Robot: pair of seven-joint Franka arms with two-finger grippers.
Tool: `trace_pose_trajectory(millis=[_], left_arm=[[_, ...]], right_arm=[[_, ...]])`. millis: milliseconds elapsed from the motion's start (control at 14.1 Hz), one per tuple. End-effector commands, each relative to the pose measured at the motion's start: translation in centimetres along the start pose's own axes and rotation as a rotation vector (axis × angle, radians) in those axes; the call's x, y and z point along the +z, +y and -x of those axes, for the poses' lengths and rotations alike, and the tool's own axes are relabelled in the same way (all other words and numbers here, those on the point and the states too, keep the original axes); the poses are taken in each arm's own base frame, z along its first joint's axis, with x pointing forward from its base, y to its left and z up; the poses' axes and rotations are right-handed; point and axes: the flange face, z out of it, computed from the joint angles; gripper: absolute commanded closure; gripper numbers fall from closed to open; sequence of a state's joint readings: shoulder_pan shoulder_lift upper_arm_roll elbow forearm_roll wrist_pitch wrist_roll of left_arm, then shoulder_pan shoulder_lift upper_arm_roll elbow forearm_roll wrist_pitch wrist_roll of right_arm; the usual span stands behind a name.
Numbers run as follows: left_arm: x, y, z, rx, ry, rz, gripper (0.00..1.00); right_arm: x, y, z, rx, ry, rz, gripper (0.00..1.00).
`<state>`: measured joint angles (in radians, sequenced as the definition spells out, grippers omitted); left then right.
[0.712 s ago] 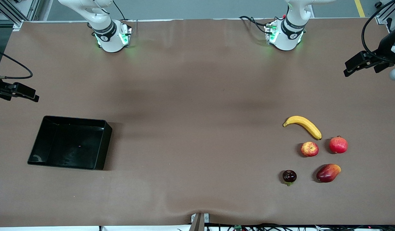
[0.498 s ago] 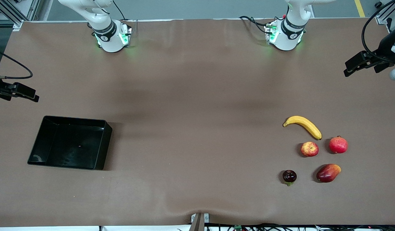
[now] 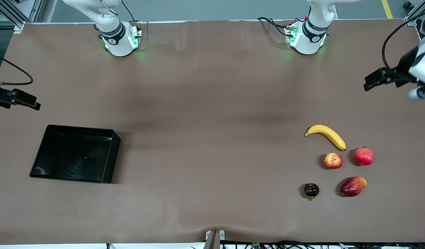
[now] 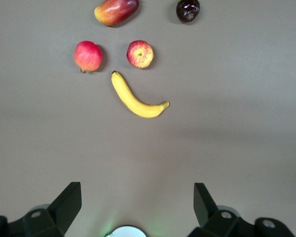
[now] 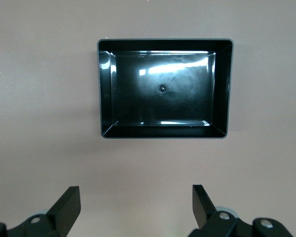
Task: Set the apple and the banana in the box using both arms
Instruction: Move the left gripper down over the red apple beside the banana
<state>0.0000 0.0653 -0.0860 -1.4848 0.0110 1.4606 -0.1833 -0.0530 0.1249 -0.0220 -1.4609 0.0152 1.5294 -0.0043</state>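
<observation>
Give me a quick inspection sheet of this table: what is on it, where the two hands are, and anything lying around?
Surface: brown table cover, slightly rippled at the edge nearest the front camera.
Job's things: banana and apple lie on the table toward the left arm's end; box sits toward the right arm's end, nothing in it.
Clutter: red round fruit beside the apple; dark round fruit and oblong red-yellow fruit nearer the front camera.
Hands: left hand open, over the table edge at its own end; right hand open, above the table near the box.
Cables: black cables by both hands' wrists.
Surroundings: grey floor.
</observation>
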Motion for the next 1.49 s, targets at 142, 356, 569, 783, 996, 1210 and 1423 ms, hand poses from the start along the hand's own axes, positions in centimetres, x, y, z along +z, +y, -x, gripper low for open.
trace_pose_trajectory(millis=[142, 356, 569, 783, 996, 1210, 1423], left_arm=[[7.5, 0.4, -3.6, 0.018, 0.065, -0.010, 0.00], [14.3, 0.5, -5.6, 0.059, 0.147, -0.074, 0.00], [20.6, 1.0, -7.6, 0.078, 0.191, -0.054, 0.00], [25.9, 0.5, -9.9, 0.108, 0.199, -0.041, 0.00], [30.4, -1.1, -11.8, 0.146, 0.223, -0.029, 0.00], [33.7, -1.8, -13.0, 0.159, 0.249, -0.016, 0.00], [36.5, -1.8, -13.4, 0.161, 0.231, -0.012, 0.00]], right_arm=[[1.1, 0.1, -1.0, 0.011, -0.003, -0.012, 0.00], [5.9, -2.1, -3.9, -0.014, -0.035, -0.055, 0.00], [7.1, -2.8, -4.6, -0.025, -0.038, -0.055, 0.00], [7.6, -3.3, -4.8, -0.047, -0.041, -0.036, 0.00], [7.8, -2.4, -5.1, -0.039, -0.032, -0.014, 0.00], [7.6, -1.6, -5.0, -0.028, -0.031, -0.007, 0.00], [7.5, -1.3, -4.9, -0.023, -0.028, -0.007, 0.00]])
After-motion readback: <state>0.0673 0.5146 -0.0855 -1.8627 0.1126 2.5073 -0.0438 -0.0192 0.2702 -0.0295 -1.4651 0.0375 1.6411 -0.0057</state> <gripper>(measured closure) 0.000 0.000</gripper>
